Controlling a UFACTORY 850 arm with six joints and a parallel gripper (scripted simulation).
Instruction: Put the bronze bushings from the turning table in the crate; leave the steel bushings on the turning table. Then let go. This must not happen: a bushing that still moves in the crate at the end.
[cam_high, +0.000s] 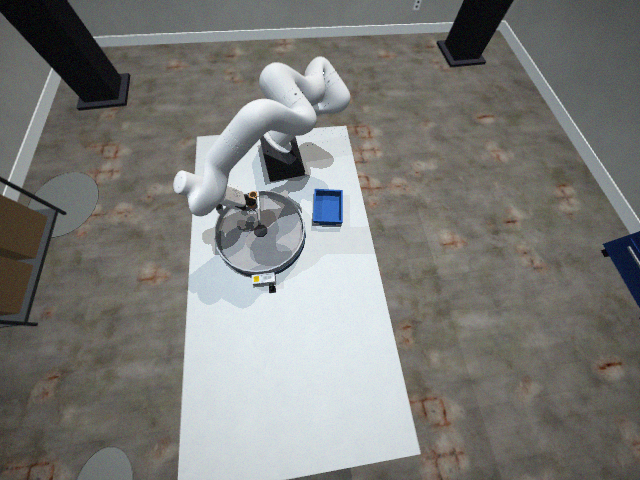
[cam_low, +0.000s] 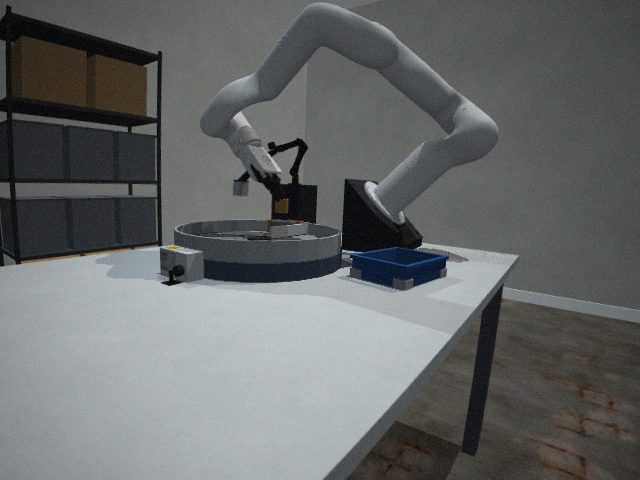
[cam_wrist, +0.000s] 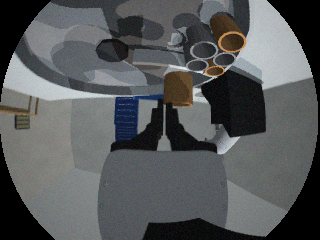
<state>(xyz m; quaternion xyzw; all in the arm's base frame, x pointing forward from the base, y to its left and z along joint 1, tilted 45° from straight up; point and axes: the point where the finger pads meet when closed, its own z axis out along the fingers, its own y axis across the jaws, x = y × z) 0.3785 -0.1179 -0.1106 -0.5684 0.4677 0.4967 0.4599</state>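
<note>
My gripper (cam_high: 250, 202) (cam_low: 280, 196) (cam_wrist: 164, 106) is shut on the wall of a bronze bushing (cam_low: 281, 206) (cam_wrist: 178, 90), which hangs above the far side of the turning table (cam_high: 300, 236) (cam_low: 258, 253) (cam_wrist: 105, 89). In the wrist view another bronze bushing (cam_wrist: 218, 24) stands on the turning table beside a steel bushing (cam_wrist: 196, 40). Two more steel rims (cam_wrist: 197, 65) (cam_wrist: 224, 59) and a smaller bronze rim (cam_wrist: 215, 71) show close by. The blue crate (cam_high: 327, 222) (cam_low: 379, 269) stands right of the turning table; no bushing shows in it in the top view.
A pale straight guide (cam_high: 258, 212) (cam_low: 289, 230) lies inside the turning table's raised rim. A small control box (cam_high: 264, 279) (cam_low: 181, 263) stands at its front. The arm's black base (cam_high: 284, 166) (cam_low: 361, 222) is behind the turning table and the crate.
</note>
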